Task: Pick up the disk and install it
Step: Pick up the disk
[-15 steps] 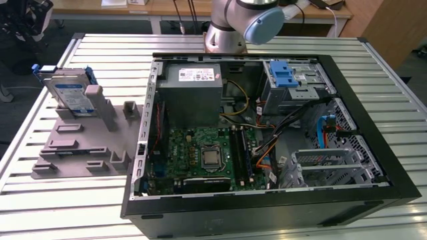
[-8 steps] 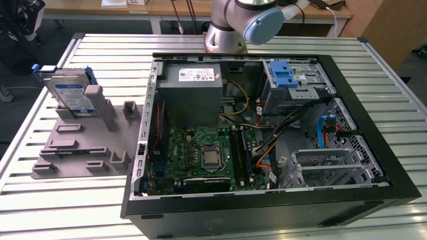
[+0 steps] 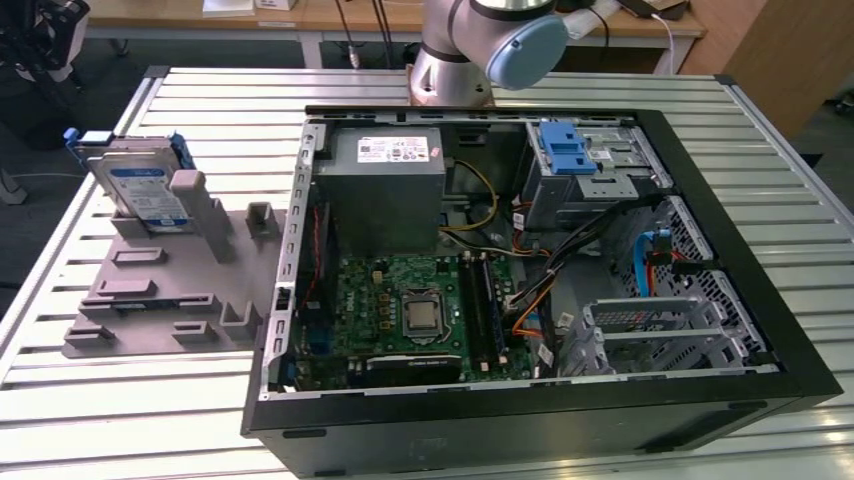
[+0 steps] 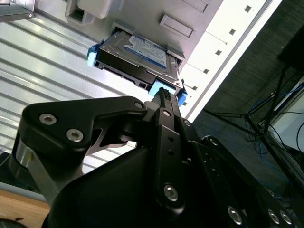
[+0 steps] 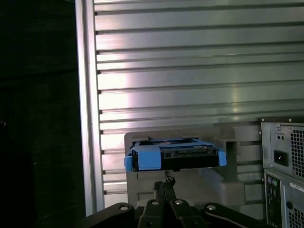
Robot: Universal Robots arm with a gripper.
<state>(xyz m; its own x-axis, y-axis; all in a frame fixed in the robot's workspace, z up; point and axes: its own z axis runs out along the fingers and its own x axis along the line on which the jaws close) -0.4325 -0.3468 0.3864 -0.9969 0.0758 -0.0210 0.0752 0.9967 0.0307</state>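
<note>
**Disk point(image 3: 140, 187) waits in its holder; hand point(image 5: 165, 183) empty**

You have the disk standing on edge in the grey holder point(image 3: 167, 300) on the slatted worktop point(image 3: 107, 420), at the exterior view's left of the open computer case point(image 3: 747, 260). In the first wrist view your hand faces the disk's blue-framed edge, fingers pinched together, gripping nothing.

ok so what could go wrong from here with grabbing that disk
1. The gripper looks shut and sits just short of the disk; pushing in like that could knock it in its grey holder.
2. The disk stands on edge there, so an off-centre grip on the blue carrier may twist it.
3. Loose cables in the open case could snag it.
</note>
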